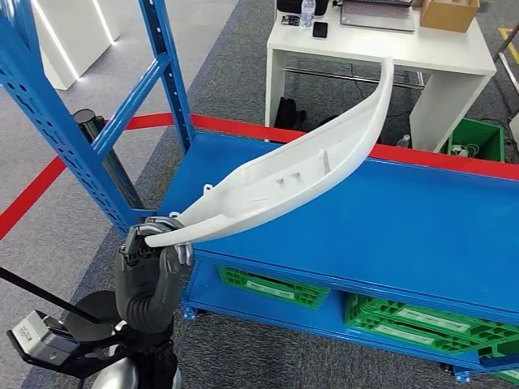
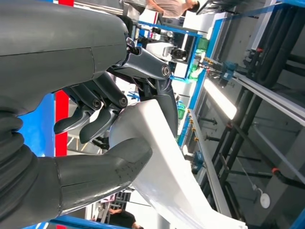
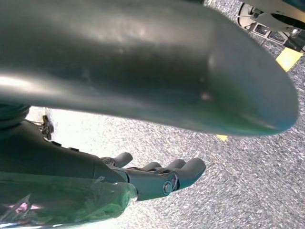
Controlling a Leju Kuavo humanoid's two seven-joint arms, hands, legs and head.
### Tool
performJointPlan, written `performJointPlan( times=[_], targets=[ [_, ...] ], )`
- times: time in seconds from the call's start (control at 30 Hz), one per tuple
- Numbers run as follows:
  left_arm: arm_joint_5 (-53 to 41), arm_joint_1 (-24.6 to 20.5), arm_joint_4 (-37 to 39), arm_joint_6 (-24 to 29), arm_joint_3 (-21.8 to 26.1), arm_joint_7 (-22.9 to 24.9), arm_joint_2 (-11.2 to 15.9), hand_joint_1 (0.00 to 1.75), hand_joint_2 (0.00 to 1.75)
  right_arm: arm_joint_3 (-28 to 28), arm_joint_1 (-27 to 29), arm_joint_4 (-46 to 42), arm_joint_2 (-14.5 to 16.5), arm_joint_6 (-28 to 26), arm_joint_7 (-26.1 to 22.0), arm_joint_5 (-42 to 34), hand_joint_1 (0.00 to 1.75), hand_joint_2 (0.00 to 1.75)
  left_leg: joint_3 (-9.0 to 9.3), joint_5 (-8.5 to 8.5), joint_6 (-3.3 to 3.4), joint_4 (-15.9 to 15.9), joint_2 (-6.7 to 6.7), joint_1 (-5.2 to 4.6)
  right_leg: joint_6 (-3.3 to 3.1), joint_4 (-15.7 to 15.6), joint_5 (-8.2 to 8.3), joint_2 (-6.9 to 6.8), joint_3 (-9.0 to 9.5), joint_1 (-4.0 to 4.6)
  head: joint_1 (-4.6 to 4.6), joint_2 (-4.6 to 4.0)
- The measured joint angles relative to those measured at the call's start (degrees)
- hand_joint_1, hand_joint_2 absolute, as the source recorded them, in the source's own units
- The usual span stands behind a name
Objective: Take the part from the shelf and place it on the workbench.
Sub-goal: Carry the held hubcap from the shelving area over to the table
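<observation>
The robot's left hand (image 1: 154, 247) holds one end of a long, curved white part (image 1: 293, 174). The thumb and the dark fingers (image 2: 94, 114) close around that narrow end, so the hand pinches the part tight. The part sticks out up and to the right from the hand, in the air over the big blue shelf (image 1: 392, 227). It does not touch the shelf top. Its far tip points up near a white table (image 1: 392, 49) that stands behind the shelf. On that table sit a laptop (image 1: 376, 12), a phone (image 1: 319, 30) and a brown box (image 1: 450, 12). A blue shelf frame (image 1: 67, 121) stands to the left, beside the hand. A red barrier belt runs above the grey floor. Green crates (image 1: 276, 288) lie on the low shelf under the big one. The right hand (image 3: 158, 174) hangs over the speckled grey floor with its fingers stretched out and side by side, and it holds nothing.
</observation>
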Motion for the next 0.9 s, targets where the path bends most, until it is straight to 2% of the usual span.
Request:
performJointPlan(
  times=[0.03, 0.07, 0.13, 0.17, 0.2, 0.23, 0.3, 0.33, 0.37, 0.4, 0.47, 0.5, 0.53, 0.6, 0.63, 0.67, 0.7, 0.73, 0.77, 0.83, 0.87, 0.9],
  targets=[
    [0.0, 0.0, 0.0, 0.0, 0.0, 0.0, 0.0, 1.75, 1.75, 0.0, 0.0, 0.0, 0.0, -0.1, 0.0, 0.0, 0.0, 0.0, -0.02, 0.23, 0.2, -0.2, 0.07, 0.16, 0.0, 1.6, -1.28, -0.03, -0.69, 0.06, 0.15, 0.0],
    [-0.1, -0.1, 0.0, 0.0, 0.0, 0.1, 0.0, 1.75, 1.75, 0.0, 0.0, 0.0, 0.0, -0.1, 0.0, 0.0, 0.0, 0.0, -0.08, 0.4, 0.35, -0.4, 0.15, 0.3, -0.04, 4.6, -3.28, -0.07, -1.96, 0.11, 0.33, 0.0],
    [-0.1, -0.1, 0.1, 0.0, 0.0, 0.1, 0.0, 1.75, 1.75, 0.0, 0.0, 0.0, 0.0, -0.2, 0.0, 0.0, 0.0, 0.0, -0.36, 0.52, 0.41, -0.4, 0.25, 0.28, -0.1, 13.0, -7.7, -0.07, -5.37, 0.24, 0.64, 0.0],
    [-0.1, -0.1, 0.2, 0.0, 0.0, 0.2, 0.0, 1.75, 1.75, -0.1, 0.1, 0.0, 0.0, -0.2, 0.0, 0.1, 0.0, 0.0, -0.49, 0.61, 0.35, -0.4, 0.3, 0.26, -0.1, 16.1, -8.83, -0.07, -6.59, 0.26, 0.67, 0.0],
    [-0.1, -0.1, 0.3, 0.0, 0.0, 0.2, 0.0, 1.75, 1.75, -0.1, 0.1, 0.0, 0.0, -0.2, 0.0, 0.1, 0.0, 0.0, -0.61, 0.71, 0.24, -0.4, 0.33, 0.28, -0.12, 17.1, -8.74, -0.08, -6.75, 0.27, 0.68, 0.0],
    [-0.1, -0.1, 0.4, 0.0, 0.0, 0.2, 0.0, 1.75, 1.75, -0.1, 0.1, 0.0, 0.0, -0.2, 0.0, 0.1, 0.0, 0.0, -0.69, 0.82, 0.07, -0.4, 0.33, 0.33, -0.14, 15.5, -7.54, -0.09, -5.67, 0.24, 0.7, 0.0],
    [-0.1, -0.1, 0.5, -0.1, 0.0, 0.2, 0.0, 1.75, 1.75, -0.1, 0.0, 0.0, 0.0, -0.2, 0.0, 0.2, 0.0, 0.0, -0.8, 1.02, -0.44, -0.3, 0.31, 0.46, -0.06, 7.2, -4.22, -0.09, -0.91, 0.16, 0.73, 0.0],
    [-0.1, -0.2, 0.5, -0.1, 0.0, 0.2, 0.0, 1.75, 1.75, -0.1, -0.1, 0.0, 0.0, -0.2, 0.0, 0.3, 0.0, 0.0, -0.86, 1.14, -0.79, -0.2, 0.28, 0.45, -0.2, 3.7, -2.97, 0.04, 1.1, 0.21, 0.72, 0.0],
    [-0.1, -0.3, 0.5, -0.1, 0.0, 0.3, 0.0, 1.75, 1.75, -0.1, -0.2, 0.0, 0.1, -0.3, 0.0, 0.3, 0.0, 0.0, -0.93, 1.29, -1.17, -0.1, 0.24, 0.4, -0.43, 1.5, -2.4, 0.17, 2.28, 0.27, 0.7, 0.0],
    [-0.1, -0.3, 0.5, -0.1, 0.0, 0.3, 0.0, 1.75, 1.75, -0.1, -0.3, 0.0, 0.1, -0.3, -0.1, 0.3, 0.0, 0.0, -1.05, 1.49, -1.56, 0.0, 0.21, 0.34, -0.82, 0.9, -2.38, 0.34, 2.51, 0.4, 0.66, 0.0],
    [-0.1, -0.4, 0.5, -0.2, -0.1, 0.3, 0.0, 1.75, 1.75, -0.1, -0.3, 0.0, 0.1, -0.3, -0.1, 0.3, 0.0, 0.0, -1.36, 1.87, -2.26, 0.2, 0.15, 0.46, -1.89, 1.2, -2.01, 0.46, 1.78, 0.53, 0.6, 0.0],
    [-0.1, -0.5, 0.5, -0.2, -0.1, 0.3, 0.0, 1.75, 1.75, -0.1, -0.3, 0.0, 0.1, -0.3, -0.1, 0.3, 0.0, 0.0, -1.7, 1.5, -2.59, 0.4, 0.15, 0.57, -2.46, 1.3, -1.75, 0.42, 1.41, 0.55, 0.55, 0.0],
    [-0.2, -0.5, 0.5, -0.2, -0.1, 0.3, 0.0, 1.75, 1.75, -0.1, -0.3, 0.0, 0.1, -0.3, -0.1, 0.4, 0.0, 0.0, -2.35, 0.31, -2.88, 1.5, 0.16, 0.66, -2.99, 1.2, -1.38, 0.33, 0.95, 0.55, 0.47, 0.0],
    [-0.2, -0.6, 0.5, -0.2, -0.1, 0.3, 0.0, 1.75, 1.75, -0.1, -0.4, 0.0, 0.1, -0.3, -0.1, 0.4, 0.0, 0.0, -4.82, -4.32, -3.35, 7.4, 0.22, 0.75, -3.75, 1.2, -0.49, 0.17, -0.16, 0.65, 0.22, 0.0],
    [-0.3, -0.6, 0.5, -0.1, -0.1, 0.3, 0.0, 1.75, 1.75, -0.2, -0.5, 0.0, 0.1, -0.3, -0.1, 0.4, 0.0, 0.0, -6.3, -6.8, -3.5, 11.5, 0.22, 0.76, -3.91, 1.2, -0.03, 0.1, -0.8, 0.77, 0.14, 0.0],
    [-0.3, -0.7, 0.6, -0.1, -0.1, 0.3, 0.1, 1.75, 1.75, -0.2, -0.4, 0.0, 0.1, -0.3, -0.1, 0.4, 0.0, 0.0, -7.33, -8.46, -3.55, 15.0, 0.23, 0.77, -3.96, 1.3, 0.42, 0.05, -1.43, 0.91, 0.1, 0.0],
    [-0.3, -0.7, 0.6, -0.1, -0.1, 0.3, 0.1, 1.75, 1.75, -0.2, -0.4, 0.0, 0.1, -0.3, -0.1, 0.4, 0.0, 0.0, -7.5, -8.99, -3.5, 16.8, 0.23, 0.77, -3.97, 1.3, 0.86, 0.0, -2.02, 1.04, 0.1, 0.0],
    [-0.3, -0.7, 0.6, -0.1, -0.1, 0.3, 0.2, 1.75, 1.75, -0.2, -0.4, 0.0, 0.1, -0.3, -0.1, 0.4, 0.0, 0.0, -6.57, -8.44, -3.36, 16.5, 0.23, 0.76, -3.94, 1.3, 1.3, -0.01, -2.56, 1.17, 0.1, 0.0],
    [-0.3, -0.7, 0.6, -0.1, -0.1, 0.3, 0.2, 1.75, 1.75, -0.2, -0.4, 0.0, 0.1, -0.2, -0.1, 0.5, 0.0, 0.0, -4.48, -7.12, -3.14, 13.9, 0.23, 0.75, -3.89, 1.3, 1.75, 0.0, -3.06, 1.28, 0.1, 0.0],
    [-0.3, -0.9, 0.6, -0.1, -0.2, 0.3, 0.2, 1.75, 1.75, -0.2, -0.5, 0.0, 0.1, -0.2, -0.1, 0.5, 0.0, 0.0, 1.47, -4.95, -2.56, 5.5, 0.23, 0.63, -3.64, 1.3, 2.59, 0.07, -3.8, 1.45, 0.07, 0.01],
    [-0.3, -1.1, 0.6, -0.1, -0.2, 0.3, 0.2, 1.75, 1.75, -0.2, -0.5, 0.0, 0.1, -0.2, -0.1, 0.5, 0.0, 0.0, 3.64, -4.47, -2.28, 2.2, 0.22, 0.51, -3.4, 1.3, 3.03, 0.1, -4.01, 1.51, 0.1, 0.01],
    [-0.3, -1.2, 0.6, -0.1, -0.3, 0.3, 0.2, 1.75, 1.75, -0.2, -0.6, 0.0, 0.1, -0.2, -0.1, 0.5, 0.0, 0.0, 4.82, -4.42, -2.04, 0.2, 0.2, 0.34, -3.09, 1.2, 3.45, 0.12, -4.14, 1.5, 0.0, 0.01]
  ],
)
